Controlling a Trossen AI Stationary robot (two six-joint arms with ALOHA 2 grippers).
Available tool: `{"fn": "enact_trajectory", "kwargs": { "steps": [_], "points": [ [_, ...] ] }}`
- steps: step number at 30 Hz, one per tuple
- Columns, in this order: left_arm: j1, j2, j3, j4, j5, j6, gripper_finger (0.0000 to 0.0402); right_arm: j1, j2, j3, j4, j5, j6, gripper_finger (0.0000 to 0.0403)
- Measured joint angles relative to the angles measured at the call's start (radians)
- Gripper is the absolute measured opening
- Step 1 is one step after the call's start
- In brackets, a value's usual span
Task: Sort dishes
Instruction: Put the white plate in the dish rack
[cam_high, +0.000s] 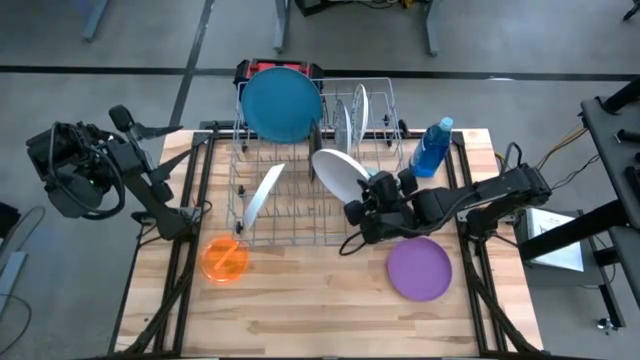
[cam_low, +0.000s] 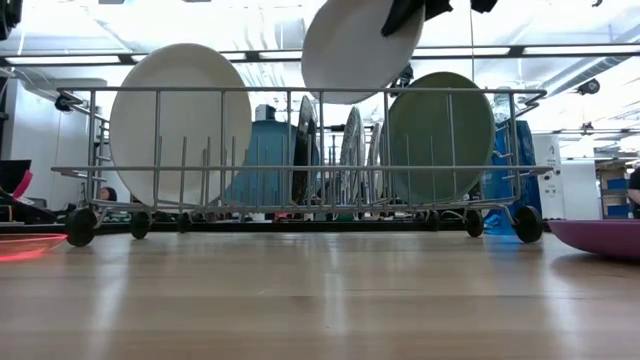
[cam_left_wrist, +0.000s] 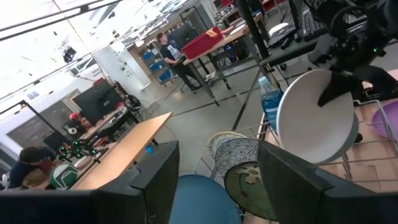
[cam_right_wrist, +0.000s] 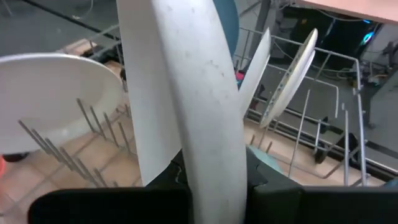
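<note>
Right gripper (cam_high: 372, 208): clamped on the rim of a white plate (cam_high: 340, 172), which it holds above the wire rack (cam_high: 300, 225), over the rack's right-hand half. The right wrist view shows the plate edge-on between the two fingers, nearly upright, its long axis rising straight out of the grip. In the low view the plate hangs with its lower edge slightly below the line of the rack's top rail, apart from every tine.

Relation governing the next move: the rack's slots lie directly below the held plate. The plate's face appears tilted rather than square to the dividers, so I judge it must be trued up before it goes down. The right arm is the nearer arm, being the one carrying the plate.

Already in the rack: a second white plate (cam_high: 262, 193) leaning in the left half; a large blue plate (cam_high: 281, 103) at the far end; a patterned plate (cam_high: 349, 118) and a further pale one standing on edge in the far right slots.

Outside the rack, on the table (cam_high: 300, 320): a small orange dish (cam_high: 224, 258) just beyond its near left corner, a purple plate (cam_high: 419, 268) beyond its near right corner, and a blue bottle (cam_high: 432, 147) to its right.

Left gripper (cam_left_wrist: 214, 180): fingers spread, holding nothing, waiting well left of the rack, off the table's edge.

Risk, as judged: a tilted plate may catch a tine or knock a neighbour.
</note>
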Motion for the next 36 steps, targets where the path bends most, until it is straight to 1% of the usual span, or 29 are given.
{"fn": "enact_trajectory", "kwargs": {
  "steps": [5, 8, 11, 16, 25, 28, 32, 36],
  "points": [
    [0.000, 0.003, 0.000, 0.000, 0.003, -0.011, 0.0206, 0.000, 0.011, -0.002, -0.018, -0.002, 0.005, 0.0028],
    [0.000, 0.002, -0.003, 0.000, 0.023, -0.018, 0.0206, 0.000, 0.009, -0.013, -0.036, -0.003, 0.028, 0.0028],
    [0.000, 0.002, -0.011, 0.000, 0.035, -0.024, 0.0206, 0.000, 0.013, -0.036, -0.040, -0.026, 0.050, 0.0028],
    [0.000, 0.002, -0.043, 0.000, 0.041, -0.027, 0.0206, 0.000, 0.048, -0.041, -0.063, -0.028, 0.091, 0.0028],
    [0.000, 0.004, -0.093, 0.004, 0.041, -0.042, 0.0206, -0.003, 0.093, -0.041, -0.067, -0.030, 0.110, 0.0028],
    [0.000, 0.003, -0.093, 0.004, 0.041, -0.042, 0.0206, -0.003, 0.093, -0.041, -0.067, -0.025, 0.115, 0.0028],
    [0.000, 0.003, -0.093, 0.005, 0.041, -0.042, 0.0206, -0.003, 0.084, -0.039, -0.072, -0.002, 0.163, 0.0028],
    [0.000, 0.003, -0.093, 0.007, 0.041, -0.042, 0.0206, -0.008, 0.080, -0.018, -0.136, 0.011, 0.201, 0.0028]
  ]
}}
